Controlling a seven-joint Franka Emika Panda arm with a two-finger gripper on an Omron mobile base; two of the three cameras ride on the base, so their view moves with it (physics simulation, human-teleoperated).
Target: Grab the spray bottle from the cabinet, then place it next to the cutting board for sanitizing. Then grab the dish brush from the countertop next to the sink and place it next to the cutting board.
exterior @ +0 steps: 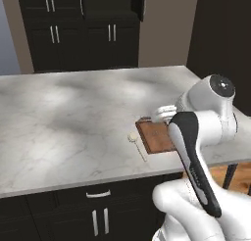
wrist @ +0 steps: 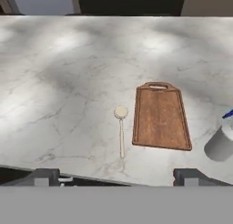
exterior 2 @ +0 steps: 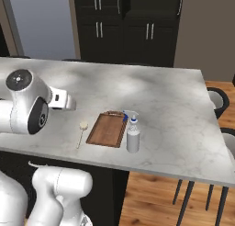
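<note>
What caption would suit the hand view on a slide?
Open gripper above the marble countertop, with the dish brush lying left of the cutting board and the spray bottle right.

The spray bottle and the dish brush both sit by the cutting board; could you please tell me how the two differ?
The spray bottle stands upright, while the dish brush lies flat. The bottle is a stout white cylinder with a blue trigger; the brush is a thin pale stick with a round cream head. They flank opposite long sides of the cutting board. Both rest on the countertop, untouched by the open gripper.
</note>
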